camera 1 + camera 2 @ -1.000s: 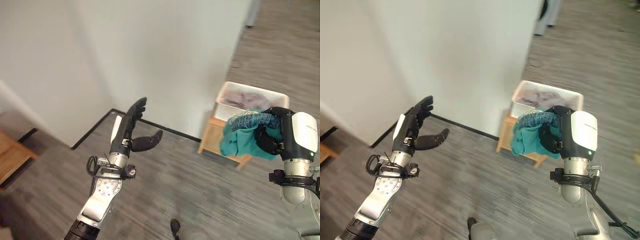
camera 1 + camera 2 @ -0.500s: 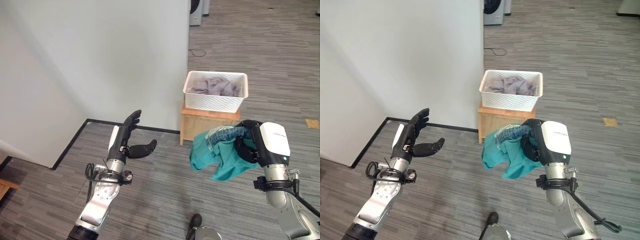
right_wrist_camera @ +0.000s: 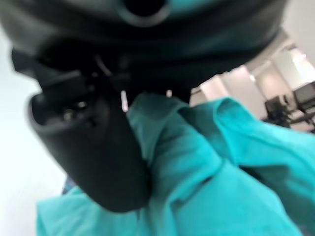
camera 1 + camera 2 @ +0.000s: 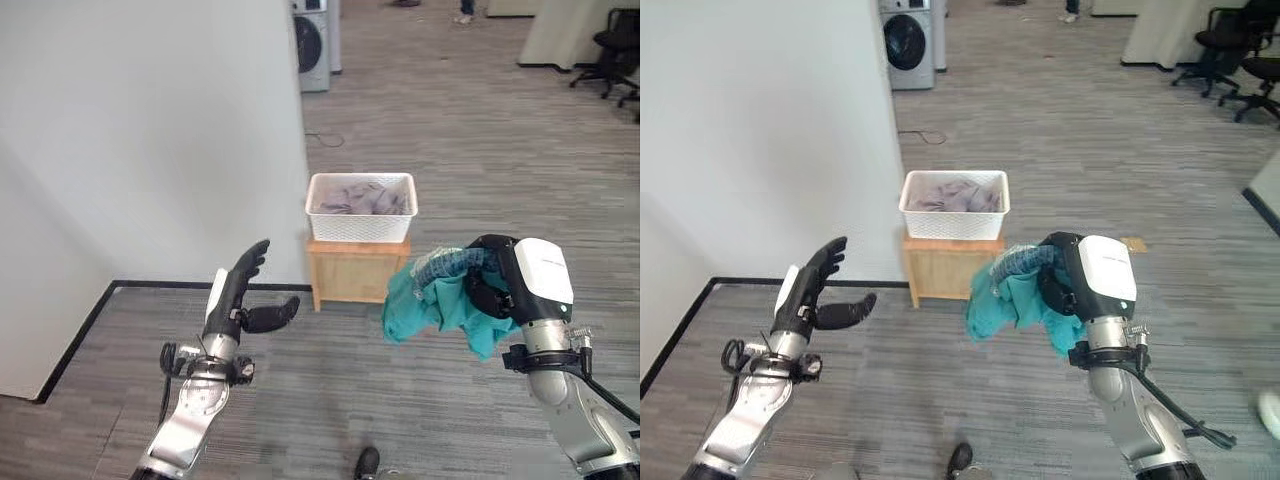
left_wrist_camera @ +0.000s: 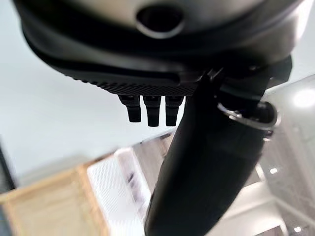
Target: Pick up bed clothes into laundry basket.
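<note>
Left eye view is showing one teal garment (image 4: 445, 310), one white laundry basket (image 4: 361, 209) and one small wooden table (image 4: 355, 272) carrying that basket. One washing machine (image 4: 311, 42) is standing far off past the white wall (image 4: 150, 130), and office chairs (image 4: 615, 60) are sitting at the far right.

One right robot hand (image 4: 490, 290) is raised at the near right, its fingers curling round the teal garment, which is hanging in the air from it, nearer than the basket and just right of it. Grey clothes (image 4: 358, 197) are already lying inside the basket.

One left robot hand (image 4: 243, 300) is lifted at the near left with fingers straight and pointing up, thumb sticking out to the right, holding nothing.

Compared with half a second ago, the whole picture is sitting differently: the camera is showing more of the far floor, and the basket is appearing smaller and further left. Both robot hands are keeping the same poses.
</note>
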